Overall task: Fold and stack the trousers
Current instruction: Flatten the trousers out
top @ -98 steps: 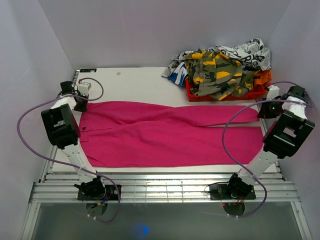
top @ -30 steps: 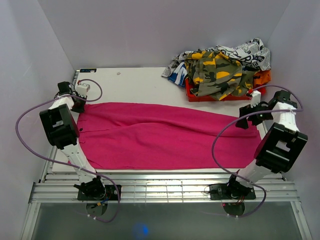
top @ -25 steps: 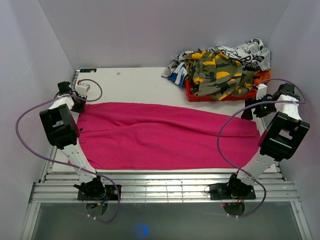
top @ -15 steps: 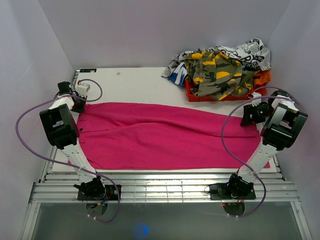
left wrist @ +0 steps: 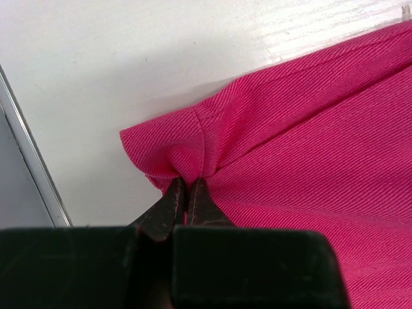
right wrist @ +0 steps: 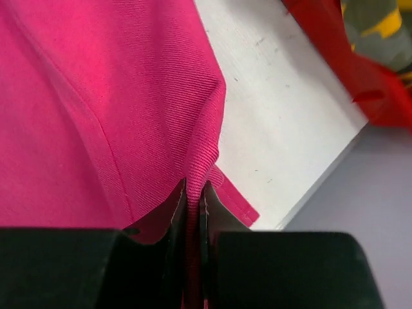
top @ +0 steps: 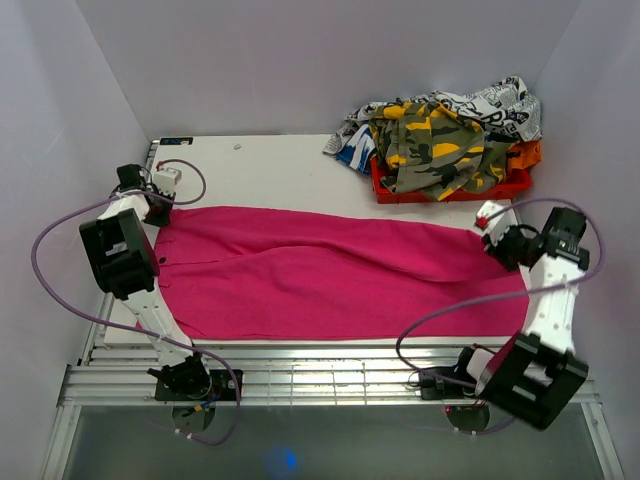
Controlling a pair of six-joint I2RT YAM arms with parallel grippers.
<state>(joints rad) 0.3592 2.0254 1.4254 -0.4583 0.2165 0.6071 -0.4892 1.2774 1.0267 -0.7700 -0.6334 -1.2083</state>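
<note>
White flat tabletop (top: 260, 165) first: it carries nearly everything. The long hot-pink soft fabric trousers (top: 330, 270) lie spread across it almost from side to side, flat and at full length, with a shallow ridge running through the middle.

By my reckoning the folding has hardly begun. I see no end-to-end fold. Whether the legs already lie one on the other, I cannot tell from above. All the lengthwise folds are left to do, and so is the stacking.

At the far right corner sits the red plastic tray (top: 448, 193), heaped with a crumpled pile of camouflage and black-and-white printed clothes (top: 440, 135). It is near the trousers' right end but not touching it.

My left gripper (left wrist: 187, 188) is pinched tight on the trousers' far corner at the left end, with the cloth puckered between its dark tips, close to the table's left edge. My right gripper (right wrist: 193, 192) is clamped the same way on the far corner at the right end, where a stitched hem shows just beside the tips. So I hold both far corners, which I judge is the grasp for bringing the far edge towards me.

As for writing, the black-and-white cloth bears a print, and a small dark label (top: 175, 141) sits at the table's far left corner. Both are too small to read. The trousers show no brand mark.
</note>
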